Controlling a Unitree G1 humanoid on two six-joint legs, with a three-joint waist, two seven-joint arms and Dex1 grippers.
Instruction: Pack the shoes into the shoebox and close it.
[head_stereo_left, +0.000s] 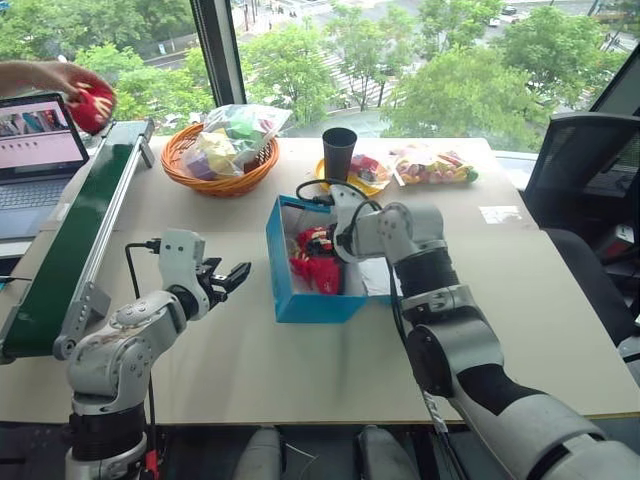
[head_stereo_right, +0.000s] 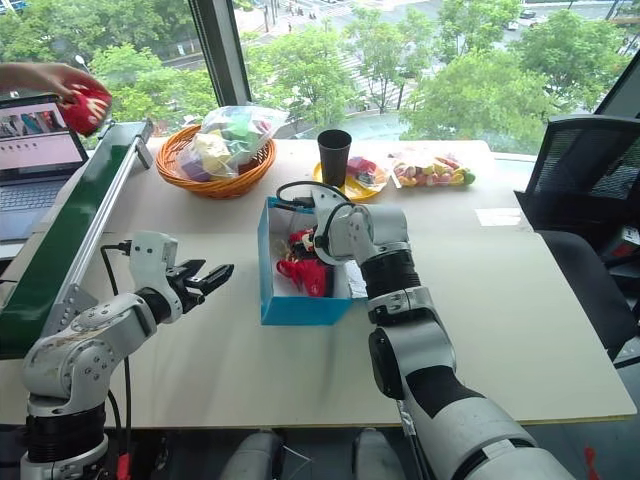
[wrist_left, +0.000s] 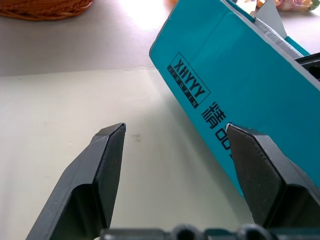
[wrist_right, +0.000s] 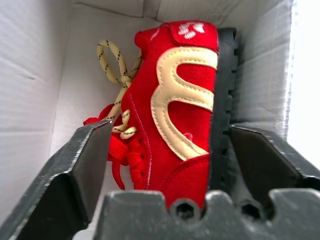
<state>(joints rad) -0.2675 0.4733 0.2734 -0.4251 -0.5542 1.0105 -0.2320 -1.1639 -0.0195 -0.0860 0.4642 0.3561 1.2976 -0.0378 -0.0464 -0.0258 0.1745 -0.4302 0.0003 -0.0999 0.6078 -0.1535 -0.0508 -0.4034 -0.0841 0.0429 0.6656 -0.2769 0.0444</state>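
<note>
Inside the shoebox (head_stereo_left: 305, 305), the right gripper (wrist_right: 170, 150) stood spread wide around a red shoe (wrist_right: 175, 110), apparently gripping nothing. Its mate (head_stereo_left: 92, 105) sat far left in a person's hand (head_stereo_left: 55, 75). Nearer that side, the left gripper (head_stereo_left: 228, 278) hung open and empty.

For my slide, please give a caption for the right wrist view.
Open right gripper straddling a red shoe lying on its side inside the white-walled shoebox.
</note>
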